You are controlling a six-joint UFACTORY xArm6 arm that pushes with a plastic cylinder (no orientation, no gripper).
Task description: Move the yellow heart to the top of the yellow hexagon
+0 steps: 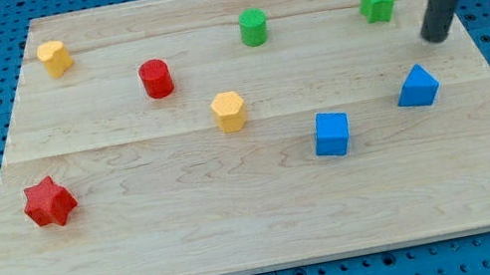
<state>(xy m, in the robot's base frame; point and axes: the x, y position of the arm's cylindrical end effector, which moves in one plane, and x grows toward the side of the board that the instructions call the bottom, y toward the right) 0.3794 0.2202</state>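
Note:
The yellow heart (55, 57) lies near the top left corner of the wooden board (239, 219). The yellow hexagon (229, 111) lies near the board's middle, below and to the right of the heart. My tip (435, 37) is at the view's right, far from both yellow blocks. It stands just above the blue triangular block (417, 87) and to the lower right of the green star (379, 1).
A red cylinder (156, 77) lies between the heart and the hexagon. A green cylinder (253, 27) is at top centre. A blue cube (331, 133) is right of centre. A red star (49, 201) is at the left.

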